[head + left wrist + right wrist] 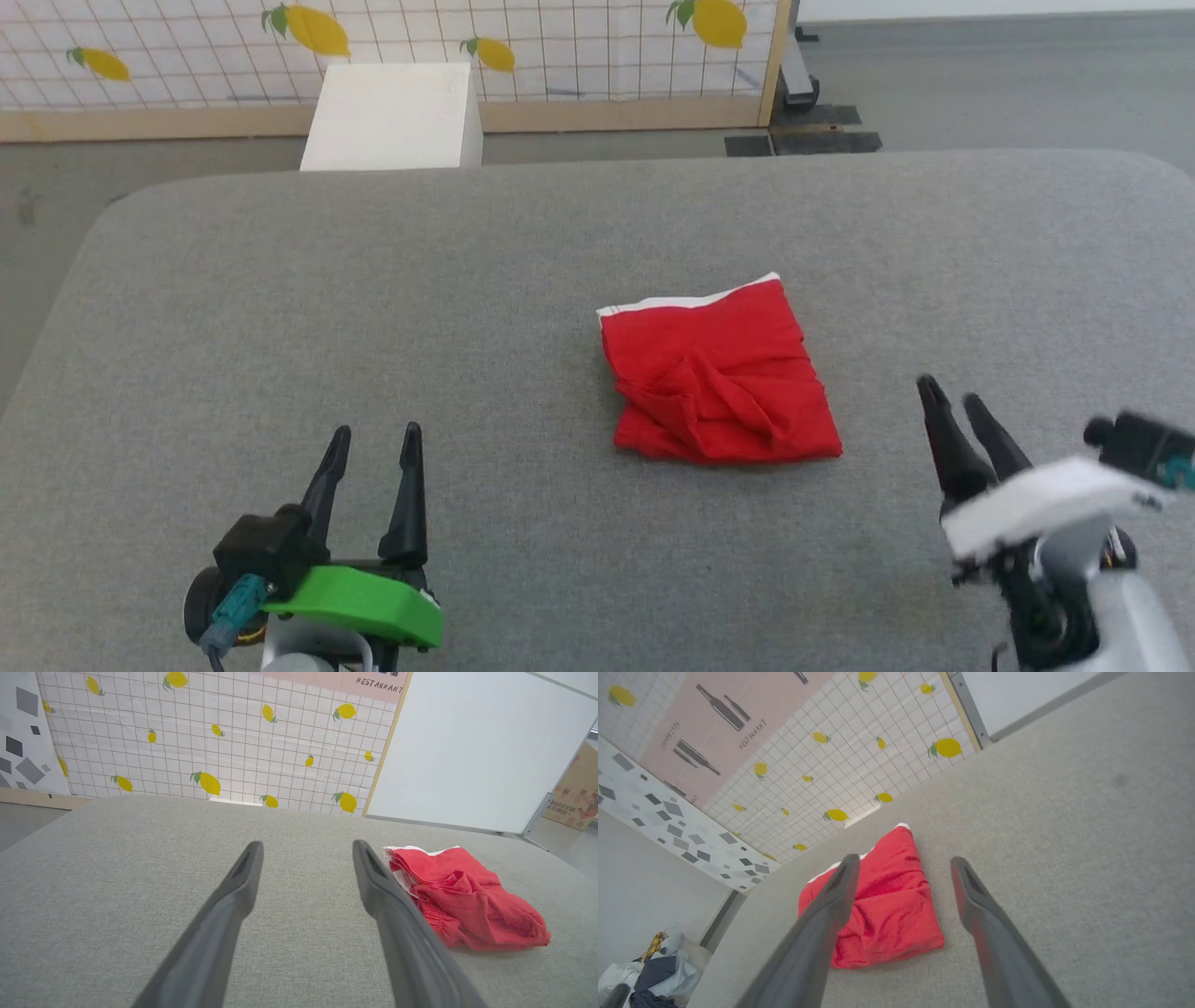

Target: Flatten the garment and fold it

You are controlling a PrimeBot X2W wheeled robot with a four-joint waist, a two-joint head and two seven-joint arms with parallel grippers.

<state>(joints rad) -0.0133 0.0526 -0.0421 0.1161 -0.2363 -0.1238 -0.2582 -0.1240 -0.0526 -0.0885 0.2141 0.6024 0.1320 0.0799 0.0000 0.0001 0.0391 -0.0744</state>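
Our left gripper (377,429) and right gripper (948,390) hover over the grey table (467,280), fingers pointing forward, spread wide, holding nothing; the garment (719,378) lies in a rumpled square between them.

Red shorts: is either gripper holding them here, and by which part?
Nothing held: left gripper and right gripper stand open, clear of the shorts.
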